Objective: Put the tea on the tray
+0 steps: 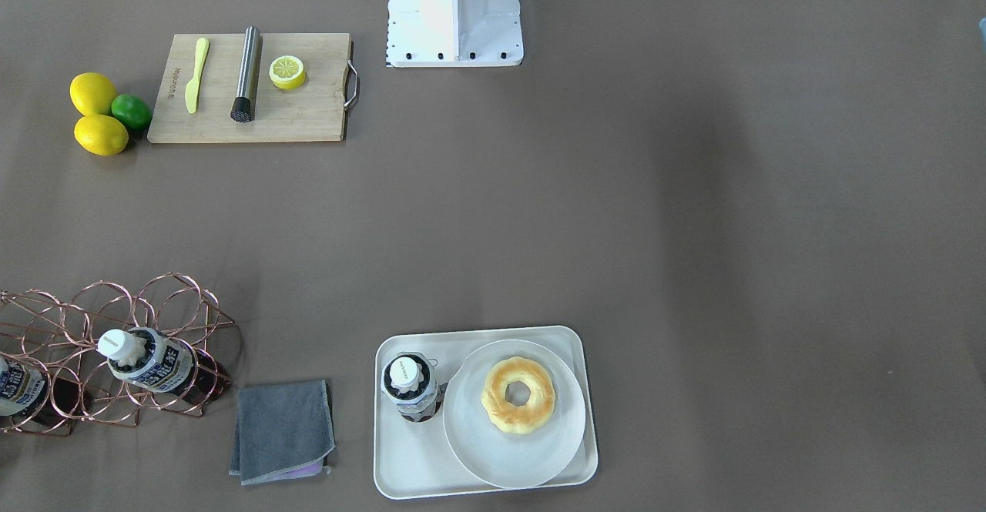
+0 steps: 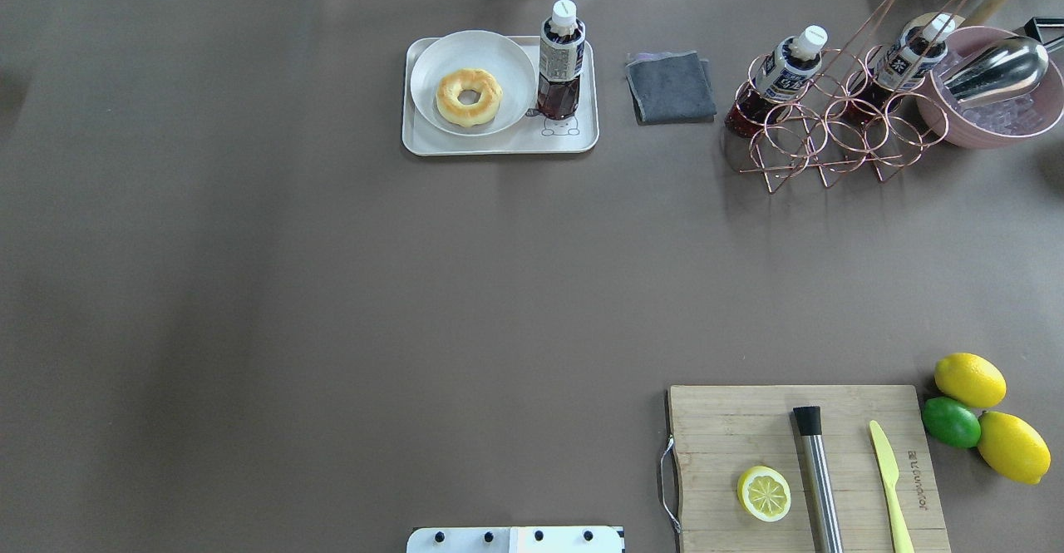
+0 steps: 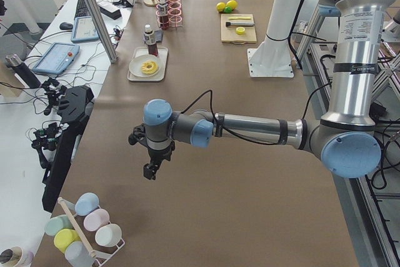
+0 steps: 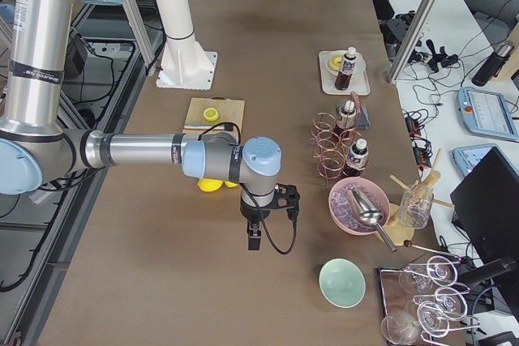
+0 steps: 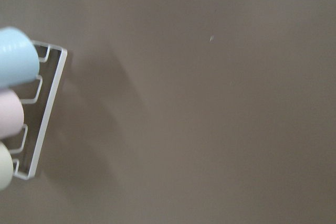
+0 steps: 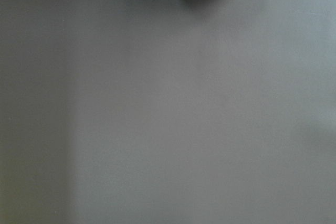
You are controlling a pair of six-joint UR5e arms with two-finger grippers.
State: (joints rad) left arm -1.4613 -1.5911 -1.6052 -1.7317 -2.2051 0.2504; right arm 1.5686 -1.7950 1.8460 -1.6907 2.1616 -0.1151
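While tea (image 2: 559,62) stands on the rounded cream tray (image 2: 465,145) (raised rim), both grippers' jaws are wide open.

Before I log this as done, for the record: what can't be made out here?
Small plastic tea bottle on cream-white rectangular tray: label print too small everywhere.

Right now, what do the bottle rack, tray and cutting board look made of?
Bottle rack: thin metal wire, glossy copper-rose finish.
Tray: probably plastic or melamine, smooth cream surface, moulded rounded rim; cannot tell which.
Cutting board: wood, possibly bamboo, pale strip grain showing.
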